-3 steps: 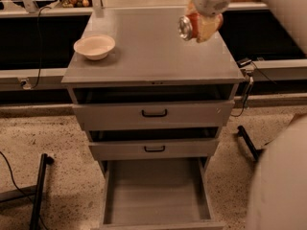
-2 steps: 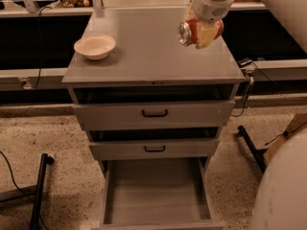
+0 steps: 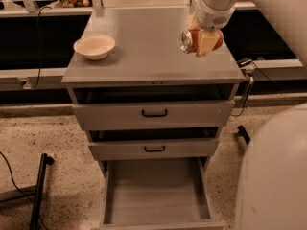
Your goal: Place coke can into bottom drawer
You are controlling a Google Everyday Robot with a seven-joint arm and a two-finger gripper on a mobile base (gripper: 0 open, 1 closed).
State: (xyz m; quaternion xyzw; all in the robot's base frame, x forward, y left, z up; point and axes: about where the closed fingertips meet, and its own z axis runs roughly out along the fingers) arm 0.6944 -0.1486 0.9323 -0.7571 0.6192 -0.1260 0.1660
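Above the right part of the grey cabinet top (image 3: 144, 51), at about two o'clock from its middle, the coke can (image 3: 191, 36) hung in the air, lying on its side with the silver end turned to nine o'clock. The gripper (image 3: 201, 40) held it: its cream fingers (image 3: 207, 43) were pressed on the can from both sides, and the white arm (image 3: 218, 6) went up from there toward one o'clock.

Against one second before, the can had come a little lower and nearer to the front edge of the top, in the direction of six o'clock; its tilt looked the same. I judged this as the start of the carrying, away from the top and toward the drawers. The bottom drawer (image 3: 156, 190) stood pulled out at six o'clock from the can, well apart from it and much lower, and I saw nothing lying inside. So the placing was not yet done; the can had to pass over the front edge and then go down in front of the two upper drawers.

I counted one can, one gripper and one cream bowl (image 3: 94, 46), which stood on the top at ten o'clock, well apart from the can. There were three drawers: the top drawer (image 3: 115, 115) and the middle drawer (image 3: 120, 150), each a little open and each with one black handle, and the open bottom one.
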